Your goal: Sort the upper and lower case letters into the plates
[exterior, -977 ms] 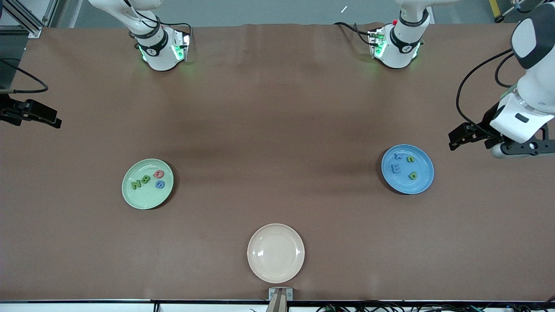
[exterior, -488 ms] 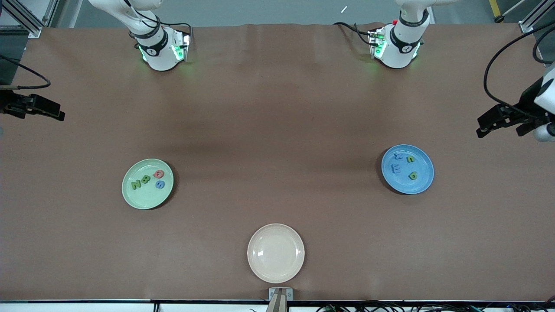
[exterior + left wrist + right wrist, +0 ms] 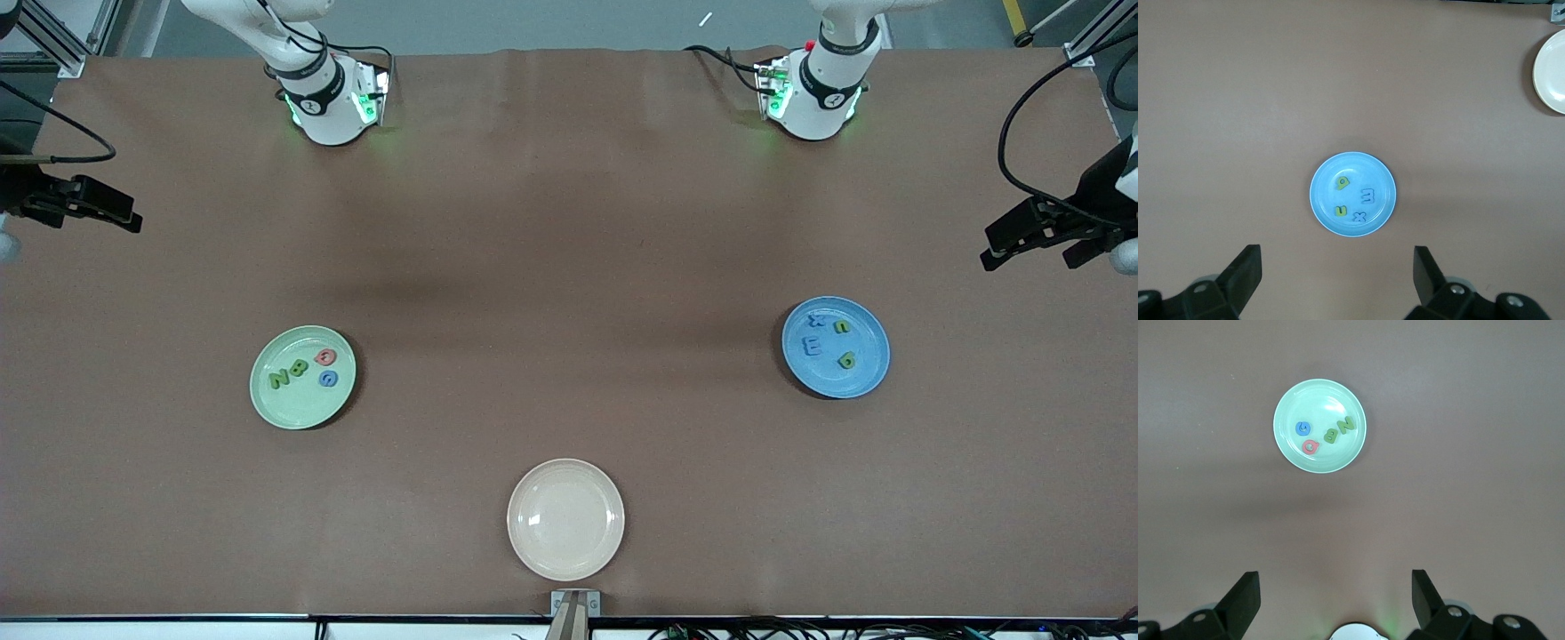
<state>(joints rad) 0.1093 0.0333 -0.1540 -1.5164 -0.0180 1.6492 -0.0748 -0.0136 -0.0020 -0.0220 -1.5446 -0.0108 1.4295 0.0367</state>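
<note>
The pale mint green plate holds green N, green B, pink-red Q and blue G. The sky blue plate holds blue x, blue E, green u and the green 9-like letter. My left gripper is open and empty, high over the table's edge at the left arm's end. My right gripper is open and empty, high over the right arm's end. The left wrist view looks down on the blue plate, the right wrist view on the green plate.
A cream-white plate with nothing on it sits near the table's front edge, midway between the two arms. It also shows in the left wrist view. The arm bases stand along the table's back edge.
My left gripper has pulled away from the blue plate toward the table's end and risen. My right gripper has shifted slightly toward the bases. The letters and plates have not moved.
</note>
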